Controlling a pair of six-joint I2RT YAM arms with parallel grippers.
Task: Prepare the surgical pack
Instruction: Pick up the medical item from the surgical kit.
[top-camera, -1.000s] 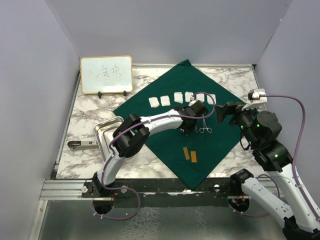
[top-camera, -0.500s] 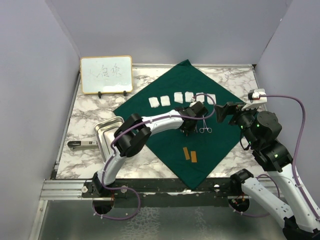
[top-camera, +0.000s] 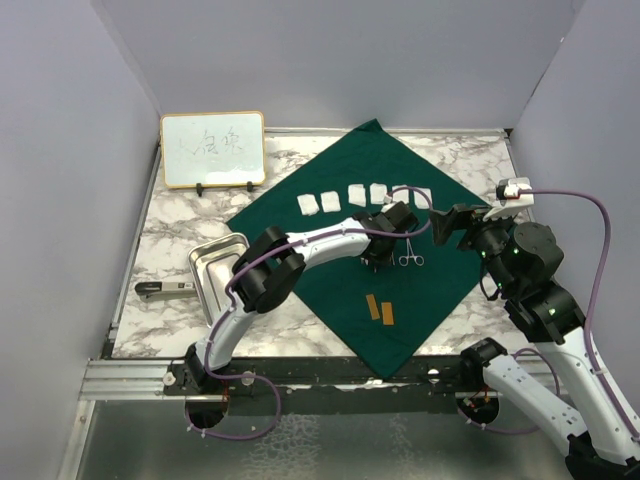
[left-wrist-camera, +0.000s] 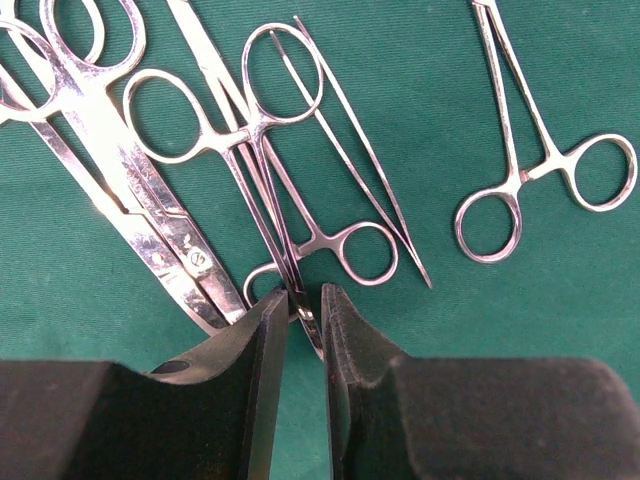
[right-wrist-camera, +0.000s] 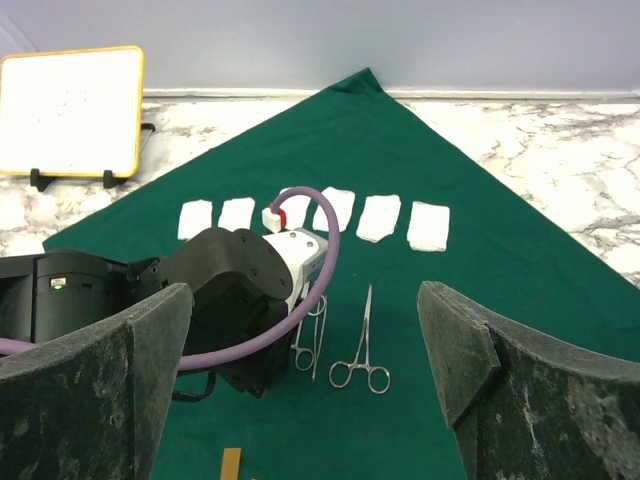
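Drape (top-camera: 350, 160) lies spread as a diamond mid-table. Your left gripper (left-wrist-camera: 305, 300) pinches one forceps (left-wrist-camera: 258, 185) by its shank. Only its wrist view shows that; a lone forceps (left-wrist-camera: 522, 175) lies apart. Your right gripper (top-camera: 447, 222) hangs wide open nearby. Outward you have six gauze squares (top-camera: 357, 194), two brown strips (top-camera: 372, 306) and one tray (top-camera: 205, 275) left of the drape.
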